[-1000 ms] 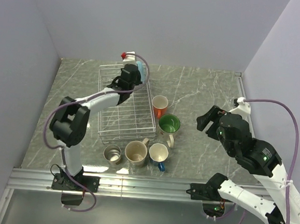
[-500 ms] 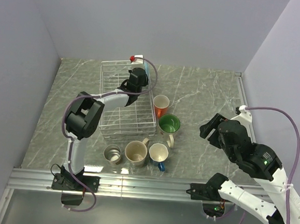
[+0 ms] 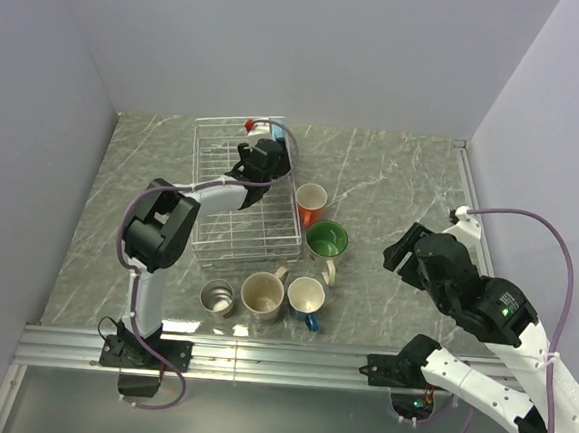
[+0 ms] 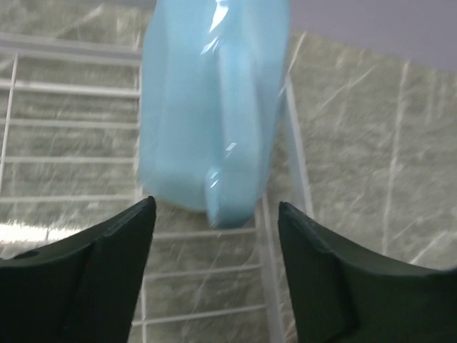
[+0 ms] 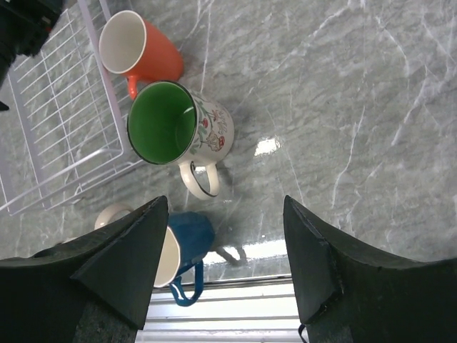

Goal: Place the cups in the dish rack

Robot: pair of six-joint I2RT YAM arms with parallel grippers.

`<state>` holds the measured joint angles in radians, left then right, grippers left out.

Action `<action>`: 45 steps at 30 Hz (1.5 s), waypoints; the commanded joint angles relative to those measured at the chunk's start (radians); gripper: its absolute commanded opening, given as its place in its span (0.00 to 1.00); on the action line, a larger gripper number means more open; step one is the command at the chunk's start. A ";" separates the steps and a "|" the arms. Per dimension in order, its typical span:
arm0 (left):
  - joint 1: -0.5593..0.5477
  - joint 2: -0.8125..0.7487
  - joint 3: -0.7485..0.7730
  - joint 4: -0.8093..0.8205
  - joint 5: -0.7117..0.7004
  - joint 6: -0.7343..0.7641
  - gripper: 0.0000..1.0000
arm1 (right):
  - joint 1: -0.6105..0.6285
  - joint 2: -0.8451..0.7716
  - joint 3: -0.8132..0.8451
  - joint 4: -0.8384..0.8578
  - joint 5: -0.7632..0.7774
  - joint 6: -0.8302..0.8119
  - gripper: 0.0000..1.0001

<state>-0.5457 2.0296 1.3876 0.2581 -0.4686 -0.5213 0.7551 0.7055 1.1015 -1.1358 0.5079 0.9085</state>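
The light blue mug (image 4: 211, 121) sits in the wire dish rack (image 4: 71, 157), between the tips of the left fingers (image 4: 93, 271). Ahead of the right fingers (image 5: 121, 271) stand upright the orange mug (image 5: 139, 50), the green-inside mug (image 5: 175, 128) and, nearest, the dark blue mug (image 5: 191, 232).

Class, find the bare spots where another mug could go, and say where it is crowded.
Free: the near half of the rack, short of the light blue cup; the table left of the rack; the wide stretch right of the orange cup and green cup. Crowded: off the rack's near right corner, where five cups cluster.
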 commanded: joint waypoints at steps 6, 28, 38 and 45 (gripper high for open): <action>-0.002 -0.066 -0.028 -0.103 0.021 -0.054 0.74 | 0.004 -0.024 -0.014 0.008 0.024 0.020 0.72; 0.150 -0.572 0.020 -0.583 0.189 -0.154 0.85 | 0.004 0.161 -0.063 0.416 -0.264 -0.220 0.70; 0.162 -0.793 -0.078 -0.749 0.347 -0.224 0.77 | -0.134 0.620 0.290 0.458 -0.368 -0.336 0.60; 0.161 -0.982 -0.188 -0.844 0.366 -0.255 0.76 | -0.263 0.840 0.394 0.447 -0.457 -0.365 0.57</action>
<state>-0.3828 1.1099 1.2354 -0.5289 -0.1337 -0.7475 0.5053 1.4815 1.4265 -0.6785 0.1013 0.5854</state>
